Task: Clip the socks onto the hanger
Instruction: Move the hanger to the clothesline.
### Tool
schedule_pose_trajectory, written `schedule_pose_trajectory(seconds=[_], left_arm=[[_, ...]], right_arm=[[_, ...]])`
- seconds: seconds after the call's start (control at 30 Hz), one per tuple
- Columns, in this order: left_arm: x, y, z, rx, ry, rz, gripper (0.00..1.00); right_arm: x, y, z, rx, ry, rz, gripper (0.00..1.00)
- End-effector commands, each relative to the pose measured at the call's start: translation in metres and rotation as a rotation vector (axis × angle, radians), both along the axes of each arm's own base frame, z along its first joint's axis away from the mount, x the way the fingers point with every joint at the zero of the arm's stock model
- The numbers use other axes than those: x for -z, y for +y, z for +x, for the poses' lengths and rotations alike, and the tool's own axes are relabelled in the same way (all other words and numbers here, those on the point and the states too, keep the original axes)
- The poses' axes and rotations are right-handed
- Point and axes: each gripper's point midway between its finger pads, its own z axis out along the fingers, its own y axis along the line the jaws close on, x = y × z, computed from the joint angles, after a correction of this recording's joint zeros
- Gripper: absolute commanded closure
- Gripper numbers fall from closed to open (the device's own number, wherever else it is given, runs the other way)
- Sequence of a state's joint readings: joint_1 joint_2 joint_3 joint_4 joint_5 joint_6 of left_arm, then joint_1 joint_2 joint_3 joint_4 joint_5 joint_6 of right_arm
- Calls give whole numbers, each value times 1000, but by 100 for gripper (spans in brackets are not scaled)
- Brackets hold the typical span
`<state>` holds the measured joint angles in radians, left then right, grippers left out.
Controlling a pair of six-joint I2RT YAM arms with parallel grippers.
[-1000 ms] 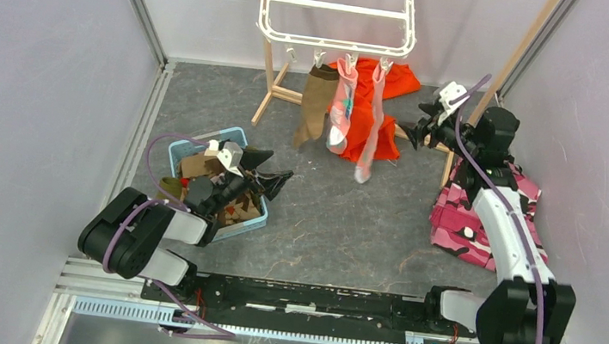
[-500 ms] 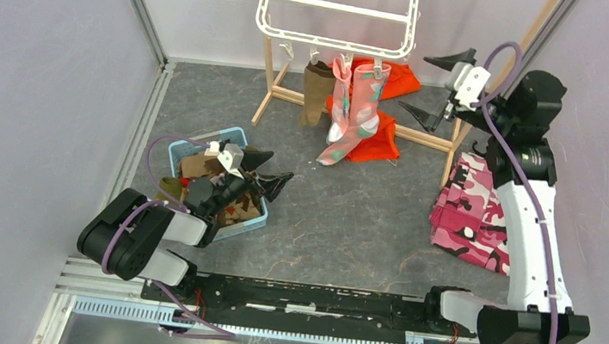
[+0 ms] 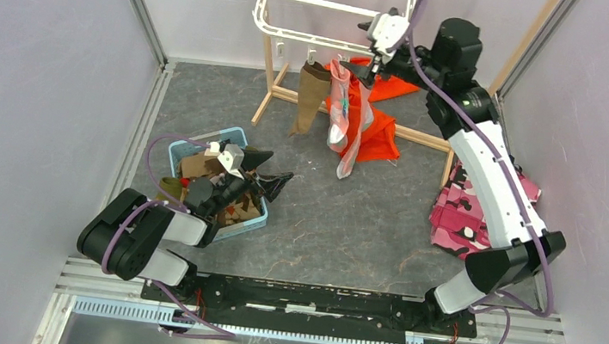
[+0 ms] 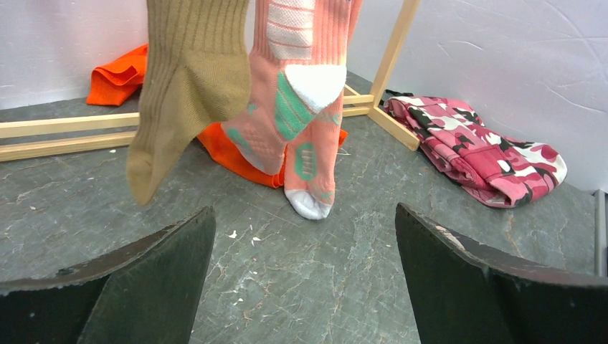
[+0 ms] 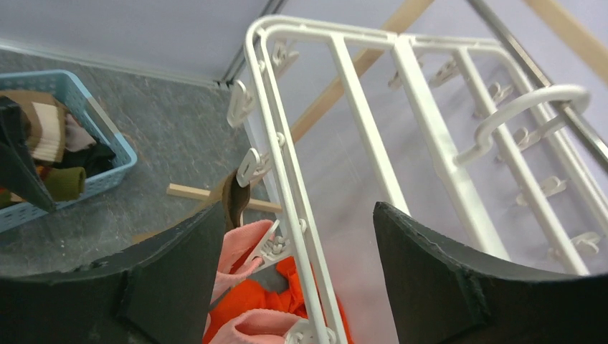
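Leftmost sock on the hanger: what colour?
The sock is plain brown, ribbed, with no pattern. It shows best in the left wrist view.

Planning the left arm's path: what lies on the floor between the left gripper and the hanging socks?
Bare grey floor only, in the left wrist view, from left gripper to hanging socks.

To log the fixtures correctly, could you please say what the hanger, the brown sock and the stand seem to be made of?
The hanger looks like white moulded plastic, smooth, slightly glossy; the brown sock, ribbed matt knit, fibre unclear; the stand, pale bare-looking wood in square bars.
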<state>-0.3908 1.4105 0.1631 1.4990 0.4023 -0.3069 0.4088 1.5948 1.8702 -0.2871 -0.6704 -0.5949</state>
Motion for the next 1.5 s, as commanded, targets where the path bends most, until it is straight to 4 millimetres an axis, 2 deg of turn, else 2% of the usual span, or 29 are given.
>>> schedule_pose_trajectory(seconds=[0.0,0.1,0.2,0.37,0.7,0.9,1.07,1.27,1.47], left_arm=[[-57,4,-13,-5,-267,-59,0],[-57,4,-12,-5,-266,-58,0],[-56,3,-13,-1,-265,-57,0],[-57,3,-13,-1,-268,-57,0],[-57,3,-13,0,-268,-57,0],[-57,3,-13,-1,-268,-56,0],[-57,3,-13,1,-269,-56,0],[-57,2,-13,2,-269,-56,0],[-57,2,-13,3,-270,-54,0]], right_arm=[[11,-5,21,127,-16,-63,25],[14,-6,26,145,-25,-78,31],[13,-5,26,142,-26,-69,33],[13,12,25,129,-33,-66,33],[13,17,47,239,-105,-121,48],[18,22,54,277,-171,-195,52],[16,20,57,306,-214,-227,63],[10,9,48,321,-276,-275,79],[-7,-5,31,325,-349,-305,82]])
